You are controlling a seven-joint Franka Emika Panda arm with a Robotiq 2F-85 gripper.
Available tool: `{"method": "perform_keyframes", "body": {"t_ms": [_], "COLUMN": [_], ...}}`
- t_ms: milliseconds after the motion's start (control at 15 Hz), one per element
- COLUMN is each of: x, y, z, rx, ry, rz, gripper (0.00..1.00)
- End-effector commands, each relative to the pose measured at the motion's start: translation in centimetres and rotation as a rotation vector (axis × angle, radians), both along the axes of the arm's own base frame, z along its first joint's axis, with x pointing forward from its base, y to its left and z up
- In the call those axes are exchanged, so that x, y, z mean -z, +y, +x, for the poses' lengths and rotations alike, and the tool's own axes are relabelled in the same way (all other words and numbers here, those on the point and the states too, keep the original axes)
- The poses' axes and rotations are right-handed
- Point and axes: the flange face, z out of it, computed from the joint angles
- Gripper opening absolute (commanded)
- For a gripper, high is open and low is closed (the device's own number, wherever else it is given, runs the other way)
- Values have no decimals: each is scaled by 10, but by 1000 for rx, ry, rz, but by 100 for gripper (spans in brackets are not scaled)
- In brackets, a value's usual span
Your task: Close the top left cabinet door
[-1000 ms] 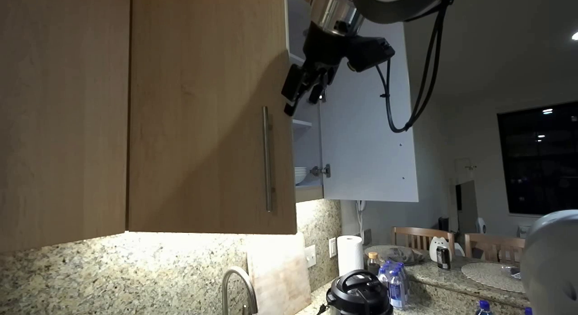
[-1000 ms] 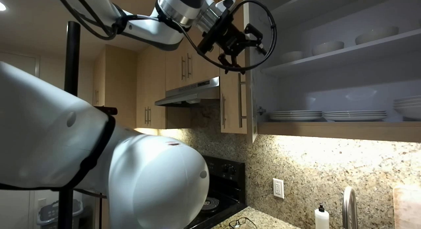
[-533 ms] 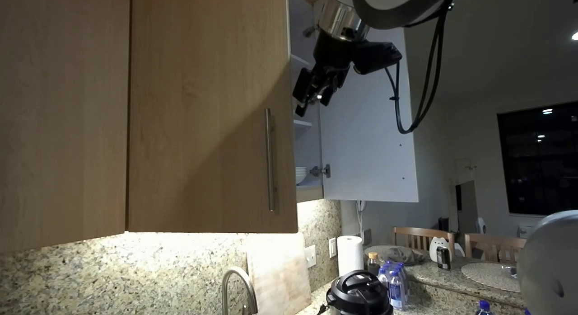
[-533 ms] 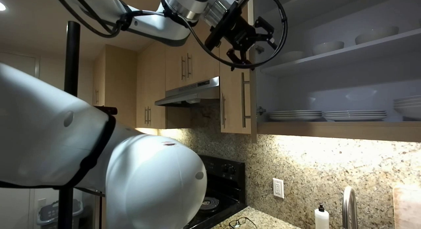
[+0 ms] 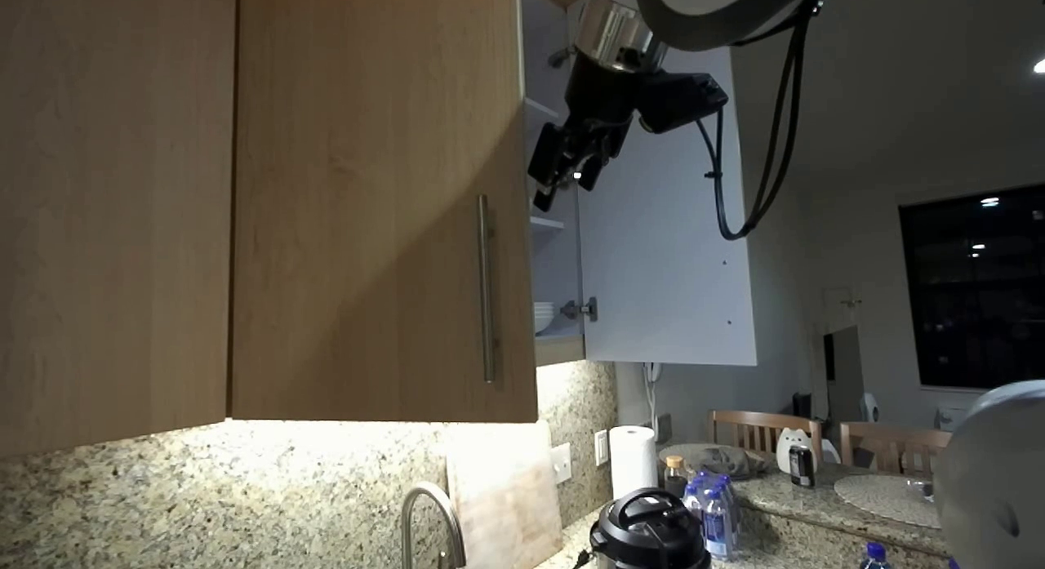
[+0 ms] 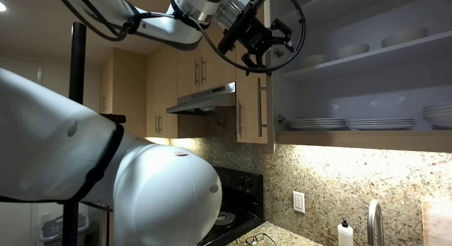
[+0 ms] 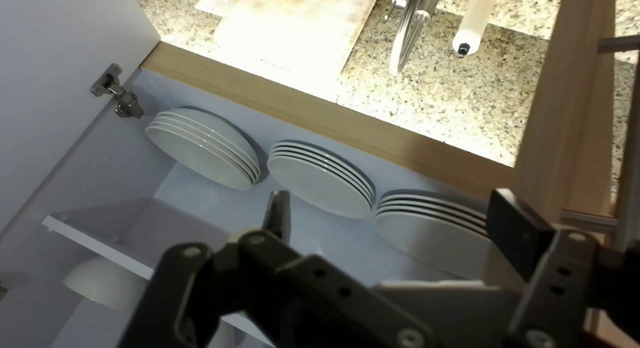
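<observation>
Gaping wide, holding nothing, your pincer (image 7: 390, 208) hid part of the cabinet (image 7: 310, 110) of stacked plates (image 7: 321, 185); both exterior views' upper edges cropped the open top left cabinet door (image 5: 375, 210).

Around me: speckled wall (image 6: 339, 175), brightly lit below the cabinets (image 6: 162, 94); dark window (image 5: 980, 291) beyond two wooden chairs (image 5: 894, 433); black stove (image 6: 240, 203) beneath a steel hood (image 6: 208, 97).

You can read no text, brand or number here; the print on the bottles (image 5: 717, 526) and dark can (image 5: 802, 465), lower right in an exterior view, is too small.
</observation>
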Motion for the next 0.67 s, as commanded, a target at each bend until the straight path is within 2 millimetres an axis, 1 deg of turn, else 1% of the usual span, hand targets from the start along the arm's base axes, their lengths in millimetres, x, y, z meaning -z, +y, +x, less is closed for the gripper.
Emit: {"method": "perform_keyframes", "body": {"t_ms": [0, 200, 333, 400, 467, 600], "x": [6, 12, 17, 20, 20, 23], "y": [28, 52, 66, 72, 78, 89], "z": [-38, -68, -81, -85, -84, -77], "rx": [-64, -118, -148, -161, -163, -166], "ry": [-25, -59, -58, -46, -25, 22], "rz": [-52, -94, -130, -152, -170, -205], "gripper": [100, 100, 100, 100, 100, 100]}}
